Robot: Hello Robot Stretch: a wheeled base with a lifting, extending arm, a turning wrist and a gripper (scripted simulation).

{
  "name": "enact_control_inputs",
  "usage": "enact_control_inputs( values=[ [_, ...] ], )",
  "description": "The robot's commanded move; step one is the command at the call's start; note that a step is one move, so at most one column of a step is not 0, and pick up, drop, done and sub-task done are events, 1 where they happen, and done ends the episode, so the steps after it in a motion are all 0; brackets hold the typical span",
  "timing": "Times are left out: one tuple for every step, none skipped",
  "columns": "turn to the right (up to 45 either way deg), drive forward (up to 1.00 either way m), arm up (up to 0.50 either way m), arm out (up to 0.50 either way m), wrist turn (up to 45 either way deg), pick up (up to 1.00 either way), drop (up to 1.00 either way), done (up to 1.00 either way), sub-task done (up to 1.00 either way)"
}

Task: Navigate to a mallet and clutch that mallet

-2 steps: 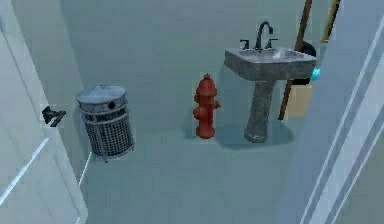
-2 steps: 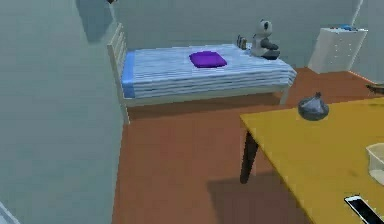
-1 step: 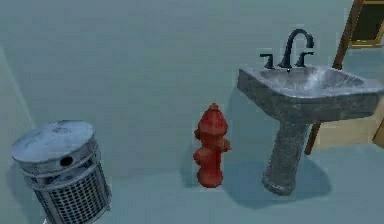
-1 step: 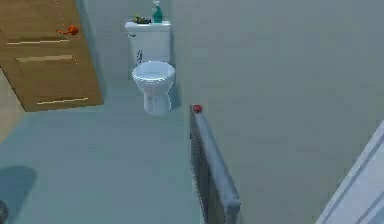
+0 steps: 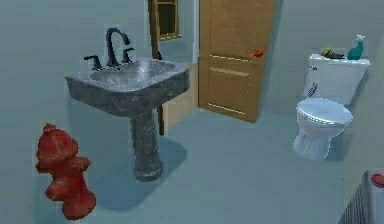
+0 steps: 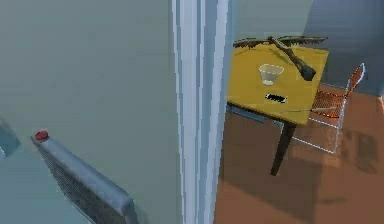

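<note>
Arm side view: dark crossbow (image 6: 297, 63) on yellow table (image 6: 249, 93)

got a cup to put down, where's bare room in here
Yellow table: bare strip left of the pale cup. Sink: only its rim beside the faucet. Crowded: toilet tank top with the teal bottle; table's far edge with the dark crossbow.
</note>
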Motion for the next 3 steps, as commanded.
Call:
enact_control_inputs(
  values=[
    [15.0,0.00,0.00,0.00,0.0,0.00,0.00,0.00,0.00],
    [0.0,1.00,0.00,0.00,0.0,0.00,0.00,0.00,0.00],
    [6.0,0.00,0.00,0.00,0.0,0.00,0.00,0.00,0.00]
  ],
)
